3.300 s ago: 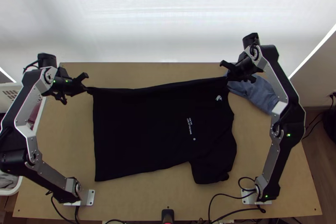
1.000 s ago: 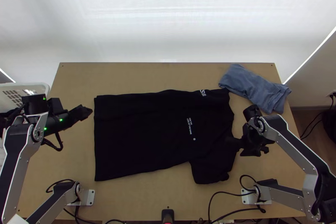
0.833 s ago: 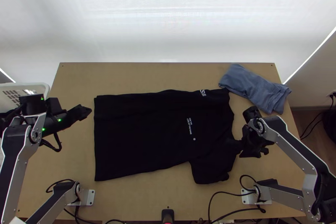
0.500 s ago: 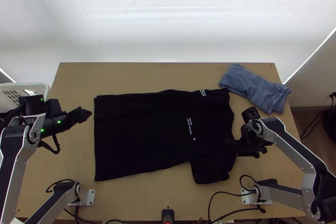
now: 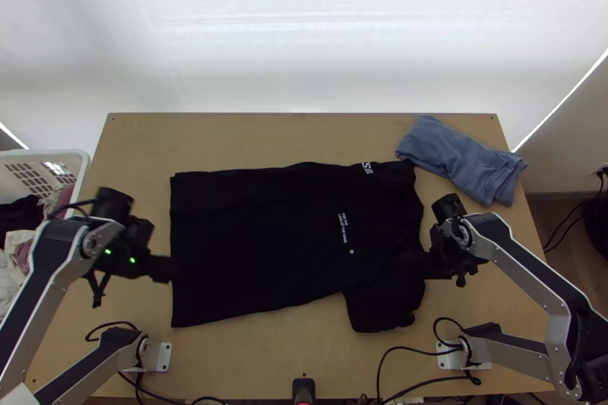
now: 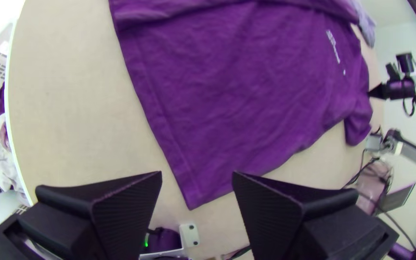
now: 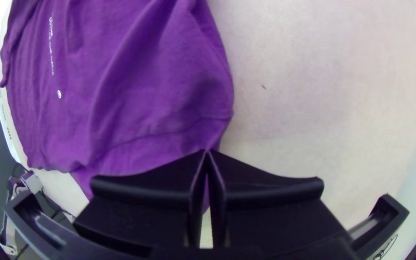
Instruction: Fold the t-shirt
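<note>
The black t-shirt [image 5: 289,245] lies spread on the table, its far side folded over as a band with white print; it looks purple in the left wrist view [image 6: 246,86] and right wrist view [image 7: 155,91]. My left gripper [image 5: 166,268] is at the shirt's left edge, towards the near corner; in its wrist view the left gripper [image 6: 197,177] is open, nothing between its fingers. My right gripper [image 5: 427,264] is at the sleeve on the right; from its wrist the right gripper [image 7: 208,152] is shut with fingertips at the sleeve's edge. Whether cloth is pinched there I cannot tell.
A folded blue-grey cloth [image 5: 460,160] lies at the table's far right. Left of the table stands a white basket [image 5: 57,156] holding clothes. Bare wood [image 5: 251,135] runs along the far side. Cables [image 5: 410,359] lie near the right arm's base.
Both grippers have left the far edge, which now lies folded over. The right one came down to the sleeve and has shifted slightly left; the left one has just moved nearer and its fingers now stand open.
</note>
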`<state>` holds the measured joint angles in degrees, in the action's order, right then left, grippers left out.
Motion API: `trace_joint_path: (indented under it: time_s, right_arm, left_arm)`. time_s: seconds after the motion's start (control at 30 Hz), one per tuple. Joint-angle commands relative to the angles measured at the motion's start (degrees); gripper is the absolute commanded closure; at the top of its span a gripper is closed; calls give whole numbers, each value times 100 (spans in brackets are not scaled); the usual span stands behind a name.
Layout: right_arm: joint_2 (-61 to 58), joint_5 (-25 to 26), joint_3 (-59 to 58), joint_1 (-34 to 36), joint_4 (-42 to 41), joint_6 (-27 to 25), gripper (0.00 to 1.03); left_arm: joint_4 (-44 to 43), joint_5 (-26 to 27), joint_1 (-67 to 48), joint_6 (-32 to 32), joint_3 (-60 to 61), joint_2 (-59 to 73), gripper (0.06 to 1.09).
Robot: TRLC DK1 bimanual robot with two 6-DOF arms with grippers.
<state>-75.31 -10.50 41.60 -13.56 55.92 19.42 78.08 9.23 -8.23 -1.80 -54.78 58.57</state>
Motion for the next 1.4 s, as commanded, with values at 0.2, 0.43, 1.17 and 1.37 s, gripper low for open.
trace_joint_path:
  time_s: [0.2,0.43,1.17,1.37]
  right_arm:
    - [86,-4,-38,-103,-81,-17,100]
    - [113,-4,-30,-112,-81,-26,100]
    - [104,4,269,-59,-81,-79,100]
    - [86,4,348,11,-81,-149,100]
  left_arm:
    - [49,-554,-838,-189,961,559,38]
    - [40,-563,-1146,-180,952,1658,45]
    - [163,-994,-1691,-716,970,3117,45]
    - [207,-827,-1902,-822,952,3187,45]
